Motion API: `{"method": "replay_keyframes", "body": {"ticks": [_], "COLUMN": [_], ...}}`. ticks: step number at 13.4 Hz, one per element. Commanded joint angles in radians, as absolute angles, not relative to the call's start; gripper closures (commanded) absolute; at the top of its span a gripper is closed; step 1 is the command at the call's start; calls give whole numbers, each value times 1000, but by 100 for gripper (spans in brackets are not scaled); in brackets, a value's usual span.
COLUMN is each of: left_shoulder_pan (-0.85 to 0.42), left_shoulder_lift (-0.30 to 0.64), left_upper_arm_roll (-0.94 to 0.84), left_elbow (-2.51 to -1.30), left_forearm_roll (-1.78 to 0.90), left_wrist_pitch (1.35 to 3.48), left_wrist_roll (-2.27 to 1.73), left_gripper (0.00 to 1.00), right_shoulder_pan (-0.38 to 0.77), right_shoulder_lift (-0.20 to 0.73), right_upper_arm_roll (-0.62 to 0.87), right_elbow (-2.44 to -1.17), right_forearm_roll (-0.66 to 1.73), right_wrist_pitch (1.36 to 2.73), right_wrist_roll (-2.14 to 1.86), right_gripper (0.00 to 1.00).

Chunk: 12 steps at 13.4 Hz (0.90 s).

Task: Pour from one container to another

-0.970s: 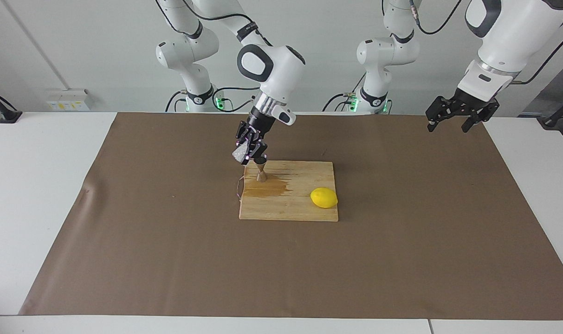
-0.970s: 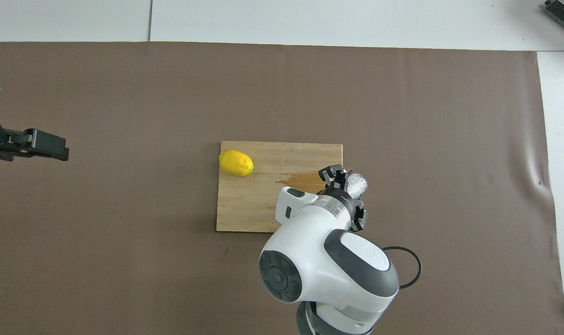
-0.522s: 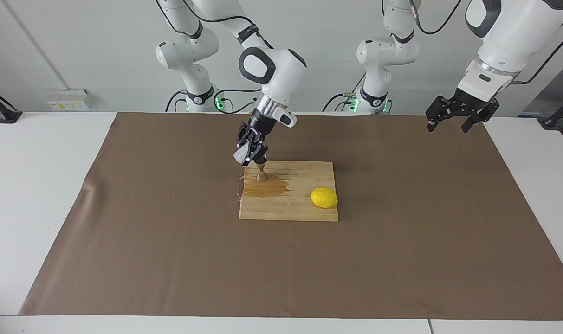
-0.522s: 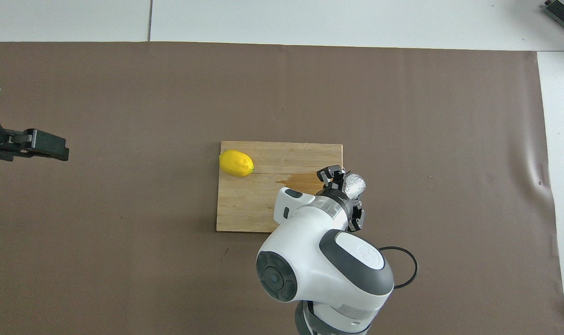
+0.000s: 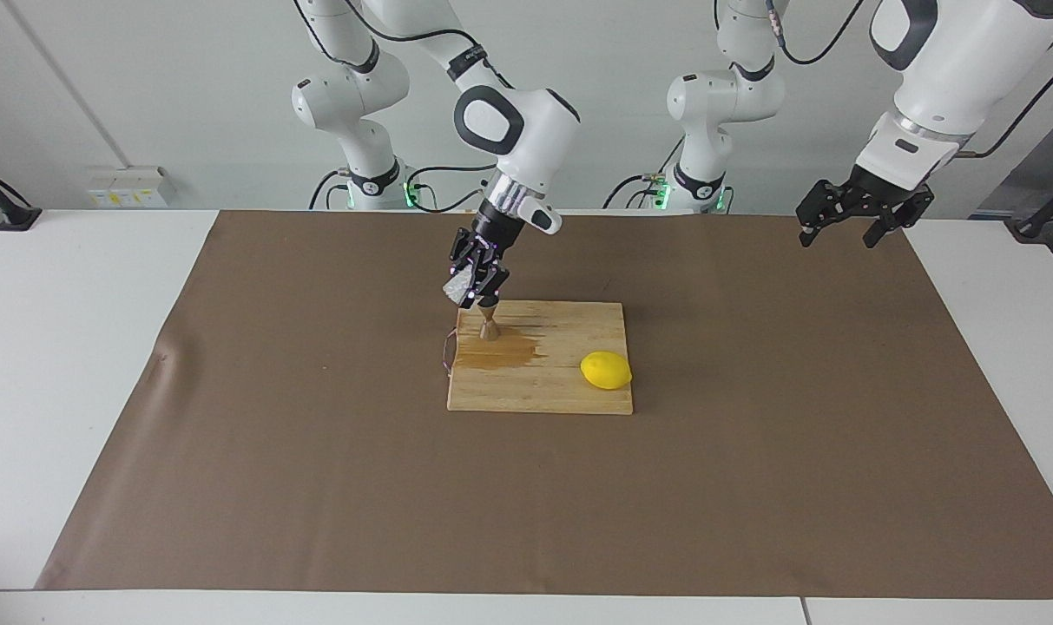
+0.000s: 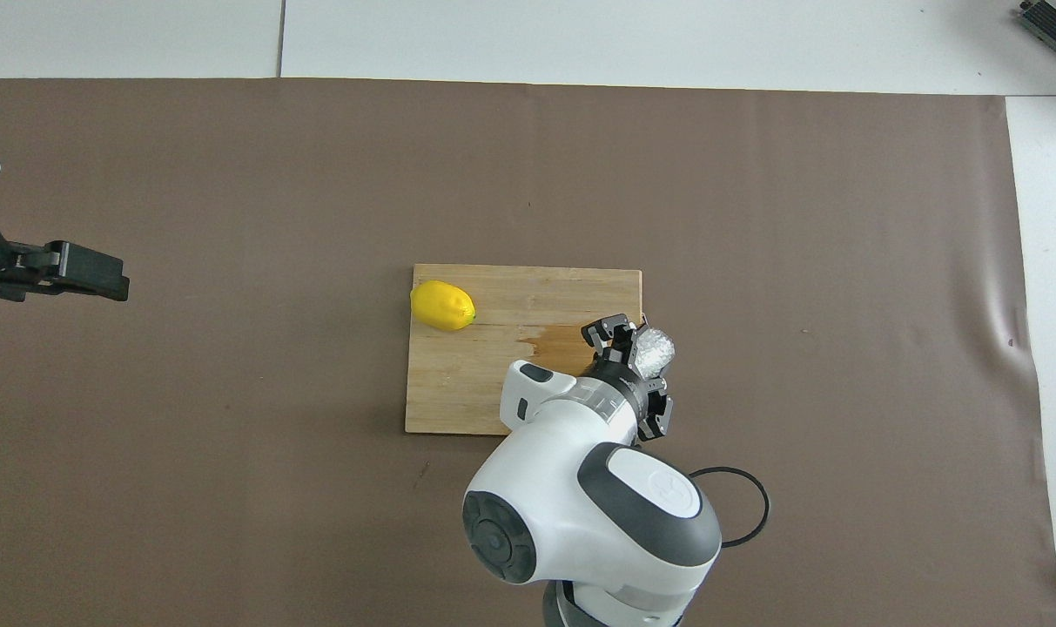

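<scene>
No legible text, label, brand, number or sign is found in either view. A small dark band of marking is seen on the right arm's forearm (image 5: 469, 57) in the facing view, but its characters cannot be read. A faint emblem is noted on the grey cap of the right arm's joint (image 6: 667, 486) in the overhead view; it cannot be made out.

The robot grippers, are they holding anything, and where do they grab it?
The right gripper grips the small ribbed glass cup by its sides, tilted above the metal jigger. The left gripper is open and holds nothing.
</scene>
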<state>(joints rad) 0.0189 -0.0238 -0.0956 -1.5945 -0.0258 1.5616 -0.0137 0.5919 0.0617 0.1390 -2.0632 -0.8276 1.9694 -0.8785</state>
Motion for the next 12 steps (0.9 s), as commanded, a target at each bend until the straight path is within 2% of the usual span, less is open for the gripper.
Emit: {"method": "replay_keyframes", "body": {"ticks": [1, 12], "left_shoulder_pan": [23, 23], "left_shoulder_lift": [-31, -32], "left_upper_arm_roll": [-97, -97], "left_elbow": [-1606, -1606], "left_forearm_roll": [-32, -32], "left_wrist_pitch": [1566, 1566], "left_wrist_roll": [-25, -25], "left_gripper": [0, 0], "right_shoulder_pan": [592, 594], "right_shoulder_lift": [71, 74], "right_upper_arm_roll": [146, 146], "right_elbow": [-2059, -2059], "right_forearm_roll": [-879, -894], "right_wrist_pitch": [1942, 1934], "right_wrist_roll": [-851, -856], "right_gripper": [77, 77]}}
